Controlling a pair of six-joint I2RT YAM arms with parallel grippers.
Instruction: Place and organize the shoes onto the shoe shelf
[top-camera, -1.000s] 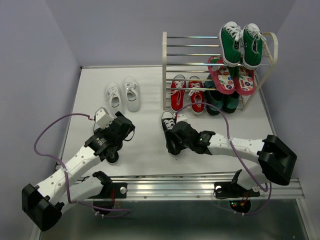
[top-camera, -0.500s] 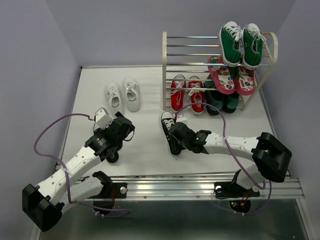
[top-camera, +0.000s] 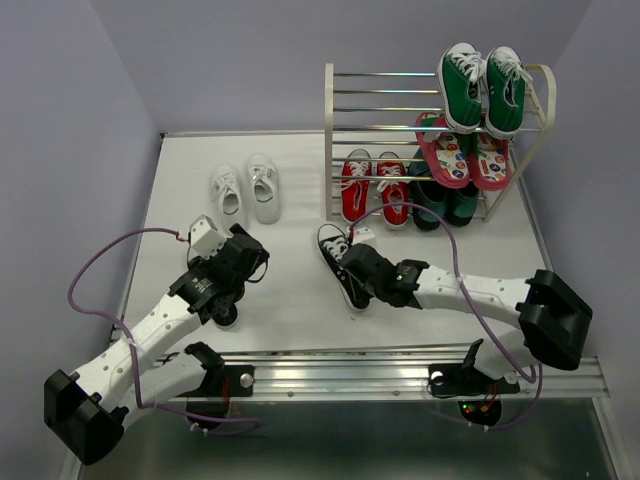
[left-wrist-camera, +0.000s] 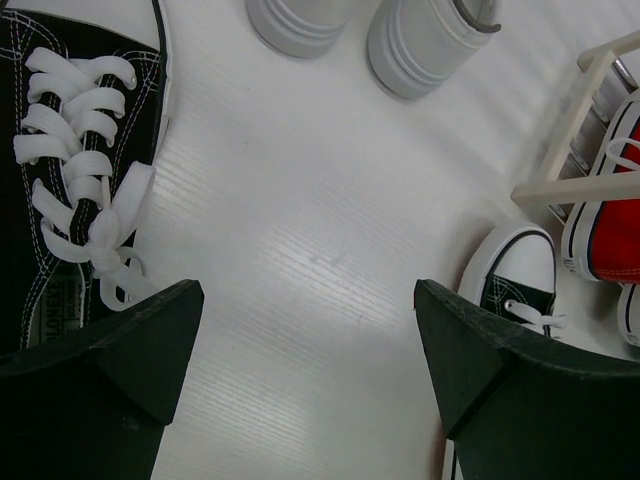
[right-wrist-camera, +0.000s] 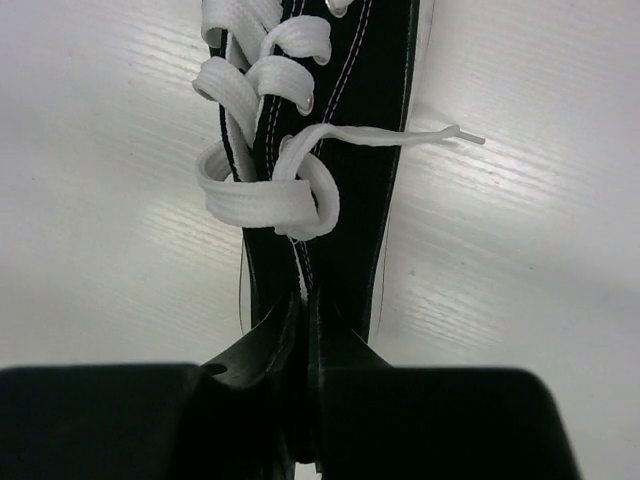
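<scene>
A black sneaker (top-camera: 338, 258) (right-wrist-camera: 330, 120) lies on the white table in front of the shoe shelf (top-camera: 329, 140). My right gripper (top-camera: 366, 274) (right-wrist-camera: 305, 310) is shut on its heel end, the fingers pinched together on the collar. A second black sneaker (left-wrist-camera: 60, 180) lies just left of my left gripper (top-camera: 244, 256) (left-wrist-camera: 310, 330), which hangs open over bare table with nothing between its fingers. The white pair (top-camera: 246, 190) (left-wrist-camera: 380, 30) stands at the back left. The red pair (top-camera: 374, 186) sits on the shelf's lowest rods.
Green sneakers (top-camera: 482, 88) stand on the shelf's top tier and pink flip-flops (top-camera: 460, 152) lean on the middle rods. A dark pair (top-camera: 442, 206) fills the lowest tier's right side. A metal rail (top-camera: 400, 372) runs along the table's near edge.
My right gripper's jaws have closed on the black sneaker's heel end, and the shoe has turned slightly, toe to the left. The left arm has not moved.
</scene>
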